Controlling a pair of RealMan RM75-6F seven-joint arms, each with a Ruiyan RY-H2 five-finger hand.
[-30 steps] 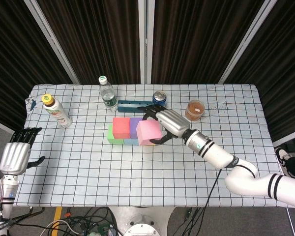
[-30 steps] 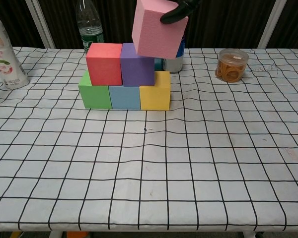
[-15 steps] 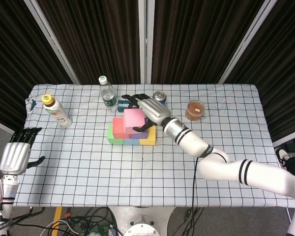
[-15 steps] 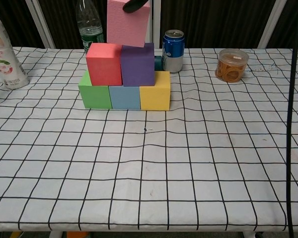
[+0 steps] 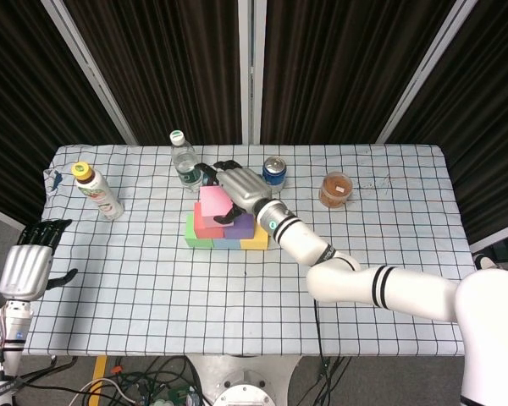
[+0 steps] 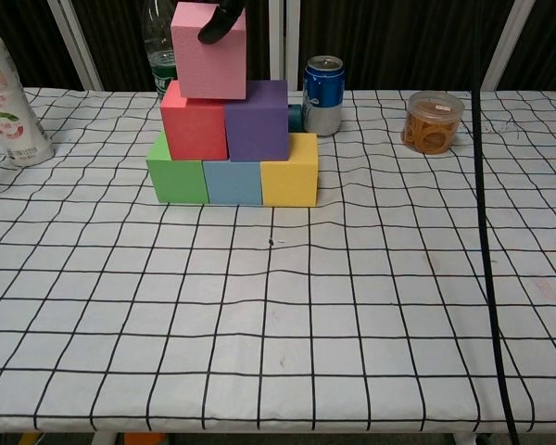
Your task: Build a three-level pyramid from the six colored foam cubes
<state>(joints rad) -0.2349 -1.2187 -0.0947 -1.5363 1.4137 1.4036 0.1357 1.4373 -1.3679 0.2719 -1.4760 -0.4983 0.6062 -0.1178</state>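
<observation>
Atop red cube [image 6: 194,127], pink cube [image 6: 208,53] (dark fingers [image 6: 218,20] over its top front edge)

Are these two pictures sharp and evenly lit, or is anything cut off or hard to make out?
Head view: evenly lit and sharp, with soft shadows; the right hand hides part of the pink cube. Chest view: the cubes are crisp, but the frame cuts off the water bottle, and only dark fingers show on the pink cube; the tablecloth grid looks wavy.

Right arm stretched across table, right hand [image 5: 237,190] gripping; left hand [image 5: 30,262] idle, fingers apart.
</observation>
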